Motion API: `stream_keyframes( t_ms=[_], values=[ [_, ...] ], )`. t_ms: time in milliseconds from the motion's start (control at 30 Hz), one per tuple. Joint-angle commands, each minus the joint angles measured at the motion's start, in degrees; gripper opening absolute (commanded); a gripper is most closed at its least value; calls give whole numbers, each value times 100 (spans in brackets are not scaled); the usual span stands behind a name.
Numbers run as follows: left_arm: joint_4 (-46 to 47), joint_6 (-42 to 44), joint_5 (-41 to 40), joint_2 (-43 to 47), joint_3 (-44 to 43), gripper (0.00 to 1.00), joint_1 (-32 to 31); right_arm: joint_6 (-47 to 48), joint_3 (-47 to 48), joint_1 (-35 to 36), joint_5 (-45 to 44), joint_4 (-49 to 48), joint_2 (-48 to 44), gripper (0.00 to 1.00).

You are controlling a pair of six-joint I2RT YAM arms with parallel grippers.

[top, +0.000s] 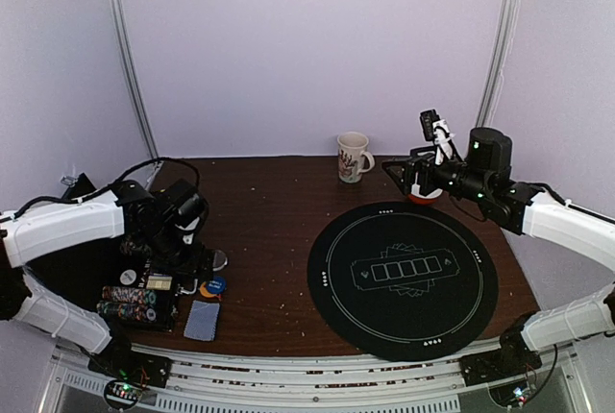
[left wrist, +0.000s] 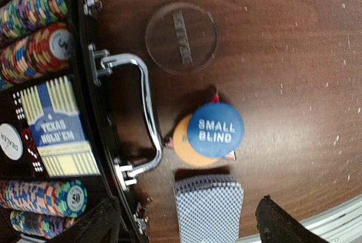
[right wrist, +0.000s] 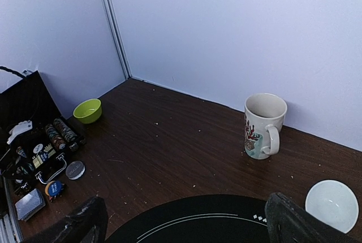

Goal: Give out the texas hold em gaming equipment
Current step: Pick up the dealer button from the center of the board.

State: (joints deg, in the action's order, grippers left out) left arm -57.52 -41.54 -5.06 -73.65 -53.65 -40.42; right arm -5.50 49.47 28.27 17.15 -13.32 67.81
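Nearest the front edge of the table (top: 269,230): noted card deck (left wrist: 208,209), grey-blue backs up, lying flat on the wood just beside the open black case (left wrist: 102,124). Found left gripper (left wrist: 186,202) poised over that deck, fingers spread wide to either side, closed on nothing. Just beyond the deck, logged blue button (left wrist: 215,130) marked SMALL BLIND resting atop orange button (left wrist: 182,147), corners of a small red triangle (left wrist: 215,95) peeking out from under the pair. Farther on, clear-grey button (left wrist: 181,38) alone on bare wood, near the case's chrome handle (left wrist: 144,113). Inside the case, seen rows of poker chips (left wrist: 42,196) on edge with multicoloured stripes, a boxed deck (left wrist: 59,133) labelled TEXAS HOLD'EM, a white DEALER disc (left wrist: 10,141). To the right, well apart from all that, round black mat (top: 404,279) printed with five card outlines. Over its far rim, right gripper (right wrist: 186,200) held aloft, fingers fully apart, empty. Beyond, white bowl (right wrist: 331,204) just past the mat; patterned mug (right wrist: 263,124) upright near the back wall; green bowl (right wrist: 87,110) off toward the far left corner.
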Motion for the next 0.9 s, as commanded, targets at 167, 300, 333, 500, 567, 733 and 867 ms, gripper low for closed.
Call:
stream_keyframes(
  t_ms=[167, 300, 333, 500, 567, 733, 867],
  values=[
    [1462, 1516, 297, -1446, -739, 90, 818, 125, 58, 60, -102, 162, 17, 100],
    [1726, 1750, 142, -1905, -683, 91, 1092, 162, -25, 61, -199, 176, -20, 100],
    [1749, 1793, 71, -2039, -694, 91, 1137, 163, -43, 65, -221, 166, -22, 100],
    [2038, 2006, -95, -2564, -970, 91, 1233, 75, -91, 73, -184, 119, 25, 100],
    [2100, 2094, -130, -2661, -998, 90, 1241, 95, -61, 79, -165, 179, 40, 100],
    [2209, 2101, -46, -2761, -858, 83, 1248, 165, -55, 82, -220, 280, 57, 100],
    [2227, 2113, 205, -2883, -813, 83, 1270, 130, -51, 82, -187, 272, 91, 100]
  ],
)
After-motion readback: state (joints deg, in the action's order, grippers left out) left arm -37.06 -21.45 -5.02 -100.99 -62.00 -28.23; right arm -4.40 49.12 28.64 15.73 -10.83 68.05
